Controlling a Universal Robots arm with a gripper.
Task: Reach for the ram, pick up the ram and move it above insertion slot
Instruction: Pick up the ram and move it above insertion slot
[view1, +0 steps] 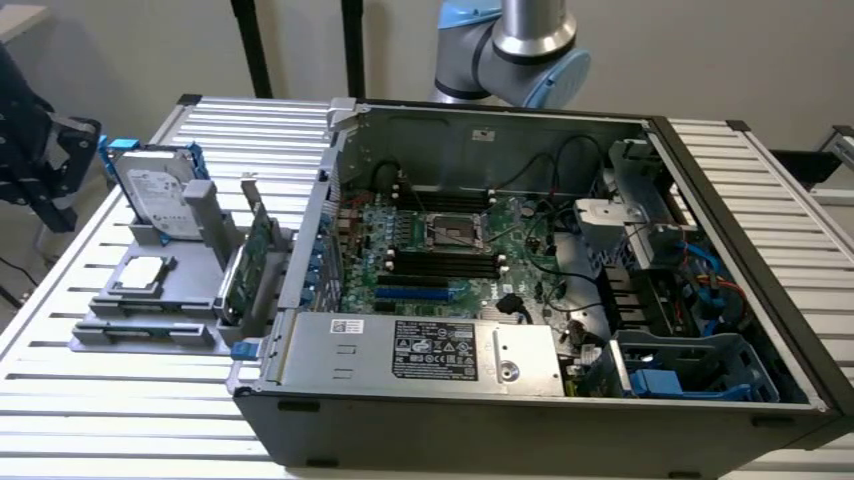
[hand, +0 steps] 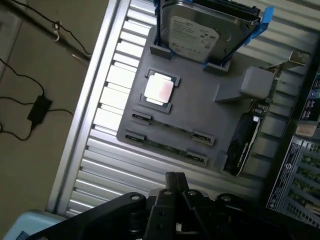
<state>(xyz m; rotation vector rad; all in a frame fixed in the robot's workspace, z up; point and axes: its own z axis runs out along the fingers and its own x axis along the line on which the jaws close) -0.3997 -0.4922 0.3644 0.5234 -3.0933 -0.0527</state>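
The ram (hand: 165, 146) is a thin green stick lying on edge in the front slot of the grey holder (hand: 200, 115), held between two small clips. My gripper (hand: 175, 178) is a black body at the wrist view's lower edge, hanging above the slatted table just short of the holder and apart from the ram. It holds nothing that I can see. The motherboard's black memory slots (view1: 447, 262) lie inside the open computer case (view1: 534, 400). Part of my arm (view1: 534, 45) rises behind the case.
On the holder stand a silver hard drive with blue rails (hand: 200, 35), a square processor chip (hand: 159, 90) and an upright expansion card with a metal bracket (hand: 250, 130). The holder (view1: 147, 300) sits at the exterior view's left of the case. Cables lie on the floor (hand: 35, 110).
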